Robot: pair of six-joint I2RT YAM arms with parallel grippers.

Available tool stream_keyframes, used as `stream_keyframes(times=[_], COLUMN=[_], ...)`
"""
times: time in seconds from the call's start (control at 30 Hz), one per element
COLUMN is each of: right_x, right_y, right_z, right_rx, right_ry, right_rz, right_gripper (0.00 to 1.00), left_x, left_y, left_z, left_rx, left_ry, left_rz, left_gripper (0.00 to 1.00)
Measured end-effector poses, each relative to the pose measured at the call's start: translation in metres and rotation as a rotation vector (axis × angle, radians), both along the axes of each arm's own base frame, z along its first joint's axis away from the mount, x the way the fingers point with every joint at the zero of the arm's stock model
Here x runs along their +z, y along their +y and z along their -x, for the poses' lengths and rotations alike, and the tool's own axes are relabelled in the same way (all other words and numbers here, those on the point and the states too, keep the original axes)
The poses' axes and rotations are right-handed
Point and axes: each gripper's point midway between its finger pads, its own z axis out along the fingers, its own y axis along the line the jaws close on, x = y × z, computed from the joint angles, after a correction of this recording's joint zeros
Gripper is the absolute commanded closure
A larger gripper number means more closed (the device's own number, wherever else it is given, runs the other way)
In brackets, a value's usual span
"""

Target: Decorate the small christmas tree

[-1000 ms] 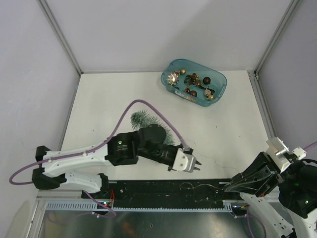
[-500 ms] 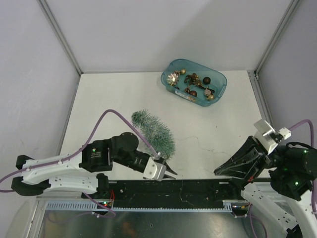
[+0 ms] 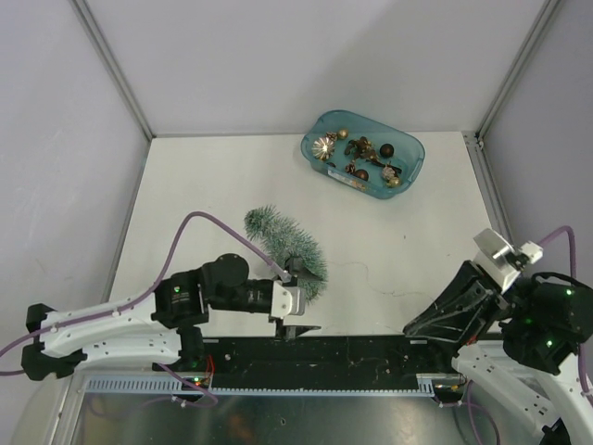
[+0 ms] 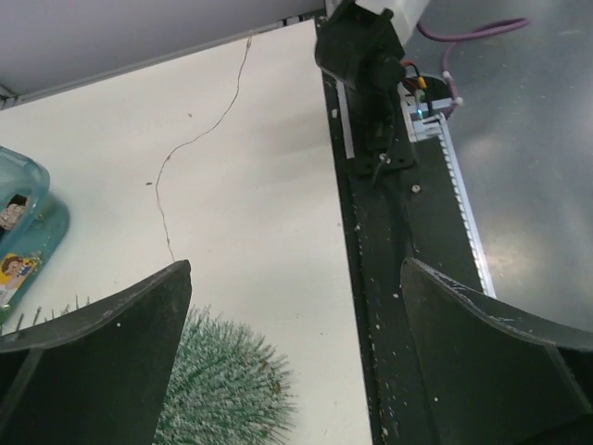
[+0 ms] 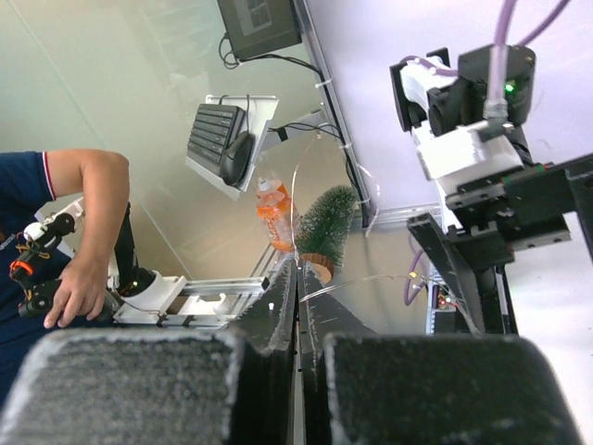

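The small christmas tree [image 3: 283,247], bristly and frosted green, lies on its side on the white table, tip to the far left. Its wide end [image 4: 220,394] shows low in the left wrist view, next to the left finger. My left gripper [image 3: 309,298] [image 4: 296,269] is open wide just near of the tree's wide end, with nothing between its fingers. My right gripper [image 3: 409,326] [image 5: 298,266] hangs at the near right, shut, with a thin wire [image 5: 371,281] coming out from between its tips. Another small tree [image 5: 326,227] shows beyond those tips.
A teal tray [image 3: 311,148] [image 4: 28,218] holding several ornaments stands at the far right of the table. The thin wire [image 3: 382,287] [image 4: 176,153] trails over the table's middle. A black rail [image 3: 352,354] [image 4: 394,278] runs along the near edge.
My left gripper drew back to the left and opened wide, uncovering the tree. The right arm shifted a little over the near right edge, still shut.
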Motion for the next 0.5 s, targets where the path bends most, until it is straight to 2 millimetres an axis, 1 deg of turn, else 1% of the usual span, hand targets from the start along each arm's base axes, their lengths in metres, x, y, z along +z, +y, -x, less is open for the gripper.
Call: stream_keyframes(times=[0.1, 0.2, 0.27, 0.37, 0.5], right_x=[0.003, 0.005, 0.005, 0.007, 0.007], right_y=[-0.007, -0.012, -0.014, -0.015, -0.016], right_z=[0.009, 0.016, 0.018, 0.02, 0.022], right_rx=[0.0, 0.003, 0.006, 0.012, 0.025], right_ry=[-0.015, -0.022, -0.024, -0.022, -0.014], right_rz=[-0.024, -0.036, -0.041, -0.048, -0.054], right_gripper=[1.0, 1.0, 1.0, 1.0, 1.0], left_x=[-0.001, 0.0, -0.003, -0.003, 0.006], left_y=[-0.011, -0.032, -0.046, -0.065, -0.09], left_z=[-0.011, -0.023, -0.028, -0.029, -0.022], left_rx=[0.045, 0.083, 0.098, 0.095, 0.063], left_ry=[-0.004, -0.015, -0.021, -0.028, -0.035], left_rz=[0.019, 0.047, 0.054, 0.067, 0.096], left_gripper=[0.0, 0.0, 0.0, 0.0, 0.0])
